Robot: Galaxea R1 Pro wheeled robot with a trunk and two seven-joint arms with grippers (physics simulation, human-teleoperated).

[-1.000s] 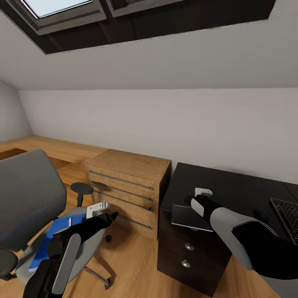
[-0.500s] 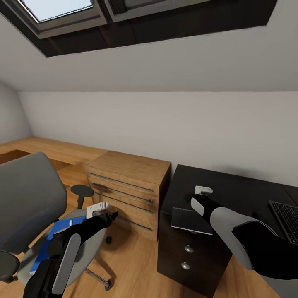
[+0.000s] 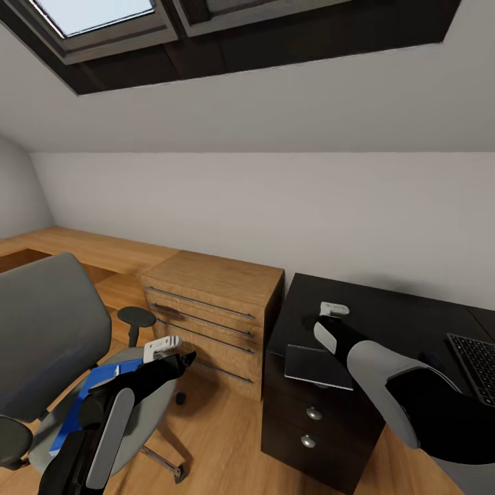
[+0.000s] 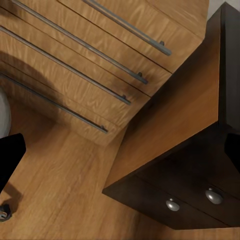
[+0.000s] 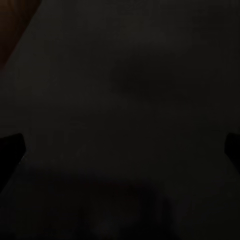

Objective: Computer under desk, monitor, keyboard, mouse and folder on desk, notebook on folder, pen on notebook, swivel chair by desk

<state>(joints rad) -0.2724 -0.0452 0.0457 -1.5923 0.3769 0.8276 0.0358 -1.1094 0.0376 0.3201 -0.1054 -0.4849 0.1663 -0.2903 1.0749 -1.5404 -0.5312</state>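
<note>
Where ceiling slopes | desk point(image 3: 385, 306) glossy black | floor point(image 3: 220, 440) light wood

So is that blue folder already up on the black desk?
No, the blue folder lies on the swivel chair seat, apart from the desk.

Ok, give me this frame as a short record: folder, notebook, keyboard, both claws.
folder: on the swivel chair seat
notebook: flat on the desk, at its near left corner
keyboard: on the desk, head view's right edge
left claw: open, empty, over the floor in front of the wooden drawers
right claw: open, empty, over the desk past the notebook
</note>
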